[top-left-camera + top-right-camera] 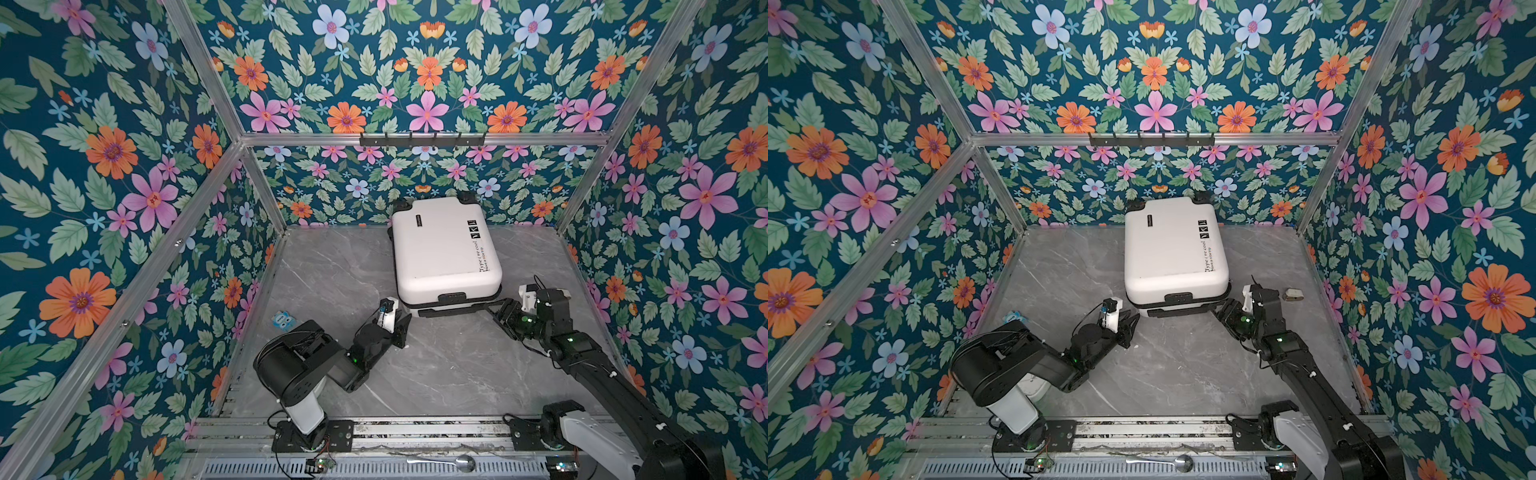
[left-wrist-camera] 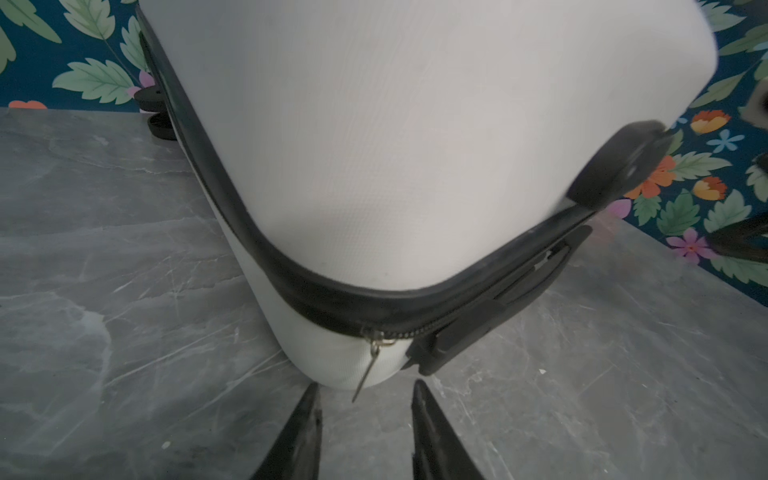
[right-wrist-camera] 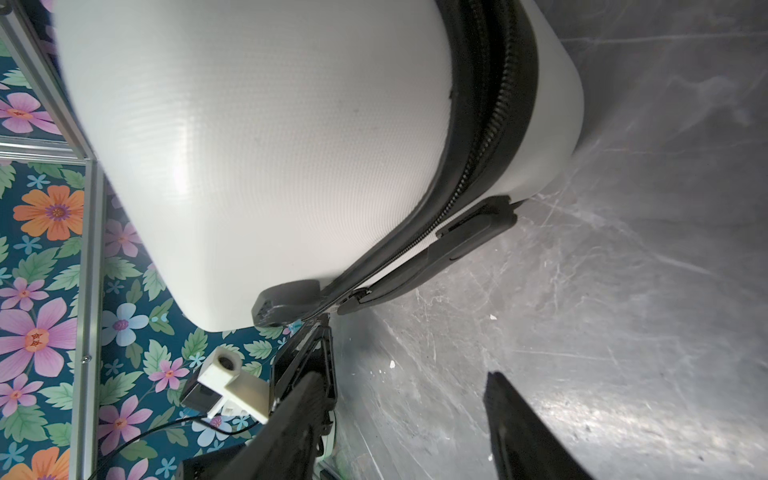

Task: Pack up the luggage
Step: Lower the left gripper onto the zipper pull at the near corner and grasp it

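The luggage (image 1: 444, 249) (image 1: 1175, 249) is a white hard-shell suitcase lying flat and closed on the grey marble table, wheels toward the back wall. Its black zipper band and handle (image 1: 451, 311) face the front. My left gripper (image 1: 405, 318) (image 2: 365, 386) is open at the near left corner, low over the table. A thin metal zipper pull (image 2: 365, 374) hangs from that corner just ahead of the gap between its fingertips, untouched. At the near right corner my right gripper (image 1: 496, 309) (image 3: 404, 374) stands open by the handle's end (image 3: 457, 249), holding nothing.
A small blue and white packet (image 1: 282, 320) lies by the left wall. A small grey object (image 1: 1292, 295) sits on the table to the right of the right arm. A spoon (image 1: 440, 460) rests on the front rail. A black hook rack (image 1: 422, 139) hangs on the back wall.
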`<state>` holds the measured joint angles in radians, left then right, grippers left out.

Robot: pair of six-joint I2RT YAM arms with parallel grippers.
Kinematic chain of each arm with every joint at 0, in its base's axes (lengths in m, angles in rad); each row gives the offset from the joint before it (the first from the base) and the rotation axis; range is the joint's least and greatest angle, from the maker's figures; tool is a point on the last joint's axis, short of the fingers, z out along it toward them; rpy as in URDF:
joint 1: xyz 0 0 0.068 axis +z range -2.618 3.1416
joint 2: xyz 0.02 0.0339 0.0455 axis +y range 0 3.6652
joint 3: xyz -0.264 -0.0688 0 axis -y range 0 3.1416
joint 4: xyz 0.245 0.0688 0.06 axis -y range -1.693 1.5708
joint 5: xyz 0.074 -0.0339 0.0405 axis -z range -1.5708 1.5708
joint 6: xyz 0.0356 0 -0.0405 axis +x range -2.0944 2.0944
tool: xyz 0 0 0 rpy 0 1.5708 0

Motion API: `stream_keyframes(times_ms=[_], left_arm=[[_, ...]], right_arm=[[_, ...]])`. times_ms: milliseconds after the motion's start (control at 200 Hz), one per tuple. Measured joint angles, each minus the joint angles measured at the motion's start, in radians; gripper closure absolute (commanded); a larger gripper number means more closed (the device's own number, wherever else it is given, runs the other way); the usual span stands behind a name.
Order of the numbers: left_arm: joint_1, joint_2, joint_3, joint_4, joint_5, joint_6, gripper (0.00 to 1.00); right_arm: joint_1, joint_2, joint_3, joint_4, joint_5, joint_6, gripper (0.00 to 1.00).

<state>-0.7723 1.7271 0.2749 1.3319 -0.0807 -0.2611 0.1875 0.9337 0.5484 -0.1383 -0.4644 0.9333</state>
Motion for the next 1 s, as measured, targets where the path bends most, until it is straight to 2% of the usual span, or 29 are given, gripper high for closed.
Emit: stream_keyframes(times_ms=[265,765,1000], left_arm=[[-0.001,0.099,0.014,0.098,-0.033,-0.003,0.70],[-0.008,0.118,0.060,0.110,-0.037,0.005,0.76],[-0.011,0.137,0.077,0.108,-0.050,0.004,0.83]], right_arm=[[0.000,-0.016,0.009,-0.050,-0.007,-0.021,0.36],[-0.002,-0.032,0.006,-0.078,-0.014,-0.023,0.37],[-0.001,-0.044,0.005,-0.088,-0.014,-0.023,0.37]])
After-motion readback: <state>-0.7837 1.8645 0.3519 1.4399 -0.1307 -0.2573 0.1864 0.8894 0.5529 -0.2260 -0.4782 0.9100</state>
